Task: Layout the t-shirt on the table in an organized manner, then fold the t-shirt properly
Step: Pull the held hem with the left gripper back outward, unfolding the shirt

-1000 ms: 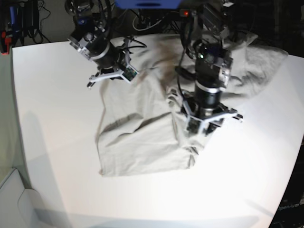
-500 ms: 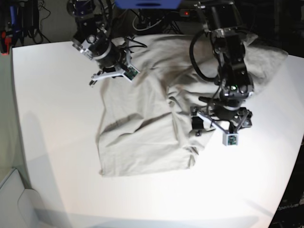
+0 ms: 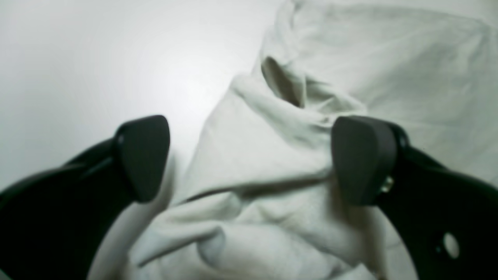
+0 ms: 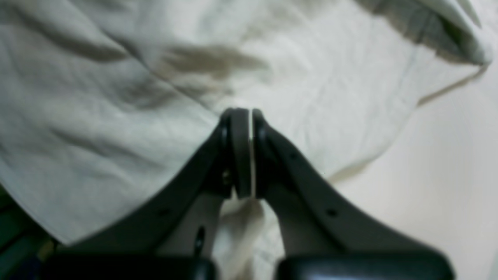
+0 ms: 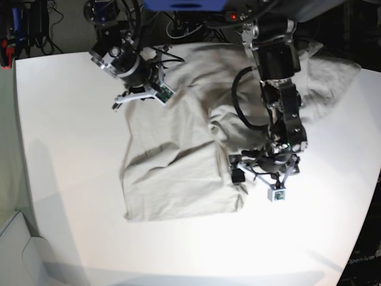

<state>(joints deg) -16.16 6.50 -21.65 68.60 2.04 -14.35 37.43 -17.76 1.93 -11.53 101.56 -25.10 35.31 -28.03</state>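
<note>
The light grey-beige t-shirt (image 5: 178, 149) lies rumpled across the white table (image 5: 71, 149), with folds bunched along its right side. My left gripper (image 5: 253, 170) hovers open at the shirt's lower right edge. In the left wrist view, a crumpled ridge of the t-shirt (image 3: 264, 163) lies between its wide-apart fingers (image 3: 144, 155), held by neither. My right gripper (image 5: 146, 95) is at the shirt's far left edge. The right wrist view shows that gripper (image 4: 251, 151) shut with a thin pale strip of t-shirt (image 4: 116, 116) between its pads.
Cables and dark equipment (image 5: 178, 24) crowd the table's far edge behind both arms. The shirt's far right part (image 5: 339, 71) reaches close to the table's right edge. A pale box corner (image 5: 18, 250) stands off the table at lower left.
My left gripper let go of the shirt and opened wide, then swung down to the shirt's lower right edge. The right gripper kept its grip and barely moved.
</note>
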